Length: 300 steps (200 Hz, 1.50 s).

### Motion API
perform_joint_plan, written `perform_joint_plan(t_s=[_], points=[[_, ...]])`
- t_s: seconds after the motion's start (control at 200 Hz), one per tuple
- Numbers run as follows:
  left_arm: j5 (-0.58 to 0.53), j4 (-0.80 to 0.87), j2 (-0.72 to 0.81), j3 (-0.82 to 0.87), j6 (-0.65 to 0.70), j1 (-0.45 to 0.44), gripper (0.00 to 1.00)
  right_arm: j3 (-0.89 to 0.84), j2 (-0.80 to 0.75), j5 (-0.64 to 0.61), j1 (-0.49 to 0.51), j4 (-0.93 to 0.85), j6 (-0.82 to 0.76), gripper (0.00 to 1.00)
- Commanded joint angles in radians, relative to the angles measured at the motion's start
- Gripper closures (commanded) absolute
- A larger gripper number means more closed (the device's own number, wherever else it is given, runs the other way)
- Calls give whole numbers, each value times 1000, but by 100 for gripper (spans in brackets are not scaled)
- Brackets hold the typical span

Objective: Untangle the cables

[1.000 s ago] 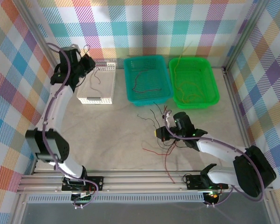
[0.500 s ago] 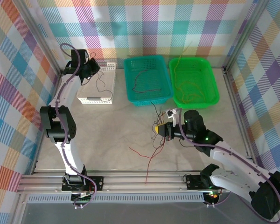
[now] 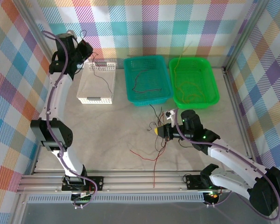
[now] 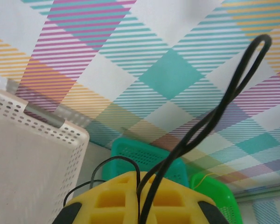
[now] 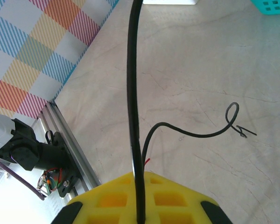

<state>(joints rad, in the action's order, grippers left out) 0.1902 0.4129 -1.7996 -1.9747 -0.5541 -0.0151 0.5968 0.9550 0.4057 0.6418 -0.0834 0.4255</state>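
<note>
Black wire (image 4: 224, 100) hangs pinched in the closed left gripper (image 3: 87, 50), high above the white basket (image 3: 95, 100); the right gripper (image 3: 159, 131), also closed, grips a black strand (image 5: 133, 70) above a red-and-black tangle (image 3: 154, 150) on the table (image 3: 107, 135); the teal basket (image 3: 149, 59) and green basket (image 3: 196, 105) hold wires; the job looks partly done.

The left gripper (image 3: 84, 48) moved up and away from the far left corner of the white basket (image 3: 91, 99), towards the back wall. The black cable (image 3: 101, 77) clamped in it was drawn upward, its lower end hanging over the basket. The right arm's elbow rose. Below the right gripper (image 3: 161, 131), the cable tangle (image 3: 159, 140) shifted, and the red cable (image 3: 155, 172) swung its loose end leftward.
</note>
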Motion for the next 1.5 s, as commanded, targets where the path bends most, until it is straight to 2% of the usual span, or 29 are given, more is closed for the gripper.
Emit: perform_joint_plan(t_s=[0.0, 0.275, 0.55, 0.805, 0.995, 1.495], points=[[14, 23, 16, -57, -5, 4, 100, -3, 7, 14, 6, 39, -14, 100], [-23, 55, -60, -97, 23, 18, 100, -7, 25, 31, 6, 54, -11, 100], [-1, 88, -41, -241, 2, 14, 100, -4, 39, 32, 6, 64, -21, 100], [-32, 78, 38, -195, 15, 7, 100, 1, 65, 40, 6, 83, -21, 100], [-35, 54, 17, -132, 19, 7, 100, 10, 96, 38, 6, 96, -18, 100], [-84, -42, -200, -24, 64, 16, 100, 51, 172, 128, 7, 116, -29, 100]])
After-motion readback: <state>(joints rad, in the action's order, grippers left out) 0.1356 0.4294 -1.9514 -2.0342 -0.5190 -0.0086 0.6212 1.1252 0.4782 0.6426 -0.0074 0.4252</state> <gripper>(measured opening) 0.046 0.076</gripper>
